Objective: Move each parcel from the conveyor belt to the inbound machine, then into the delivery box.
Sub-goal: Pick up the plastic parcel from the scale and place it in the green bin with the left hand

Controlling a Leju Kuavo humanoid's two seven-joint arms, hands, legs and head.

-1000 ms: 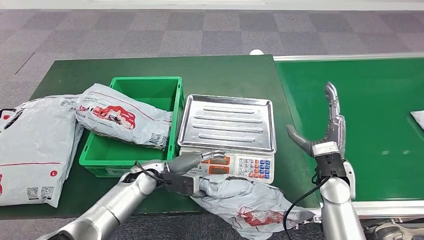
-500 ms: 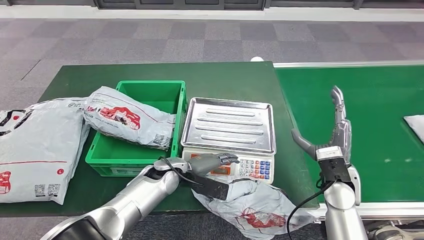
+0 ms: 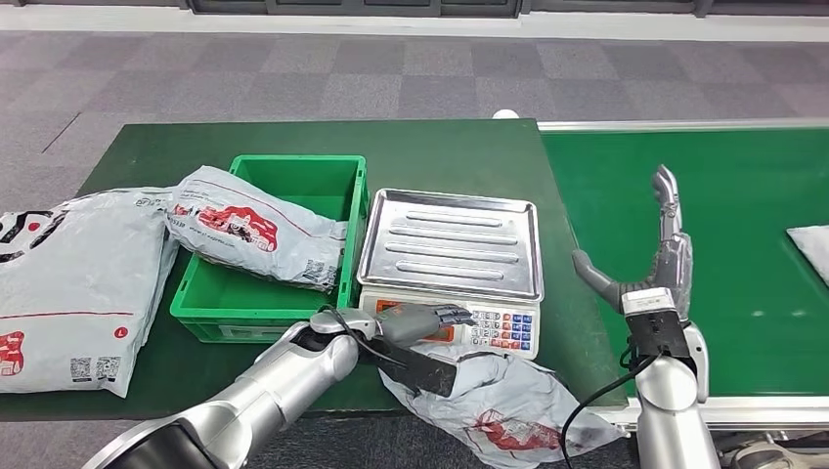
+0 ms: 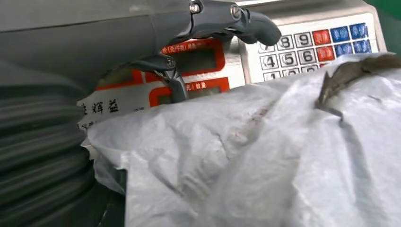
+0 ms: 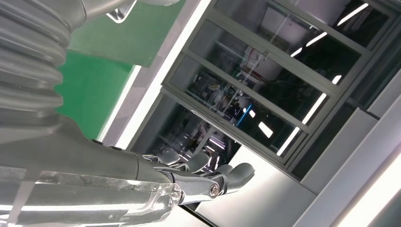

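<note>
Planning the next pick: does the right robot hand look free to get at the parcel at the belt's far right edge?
Probably yes: the right robot hand is open above bare conveyor belt, nothing lies between it and that parcel, though reach is uncertain.

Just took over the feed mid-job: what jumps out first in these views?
The left hand is open over a crumpled grey parcel hanging off the table's near edge, just in front of the scale. Another parcel lies tilted across the rim of the green box. The right hand is raised above the conveyor belt, its fingers spread, holding nothing.
</note>
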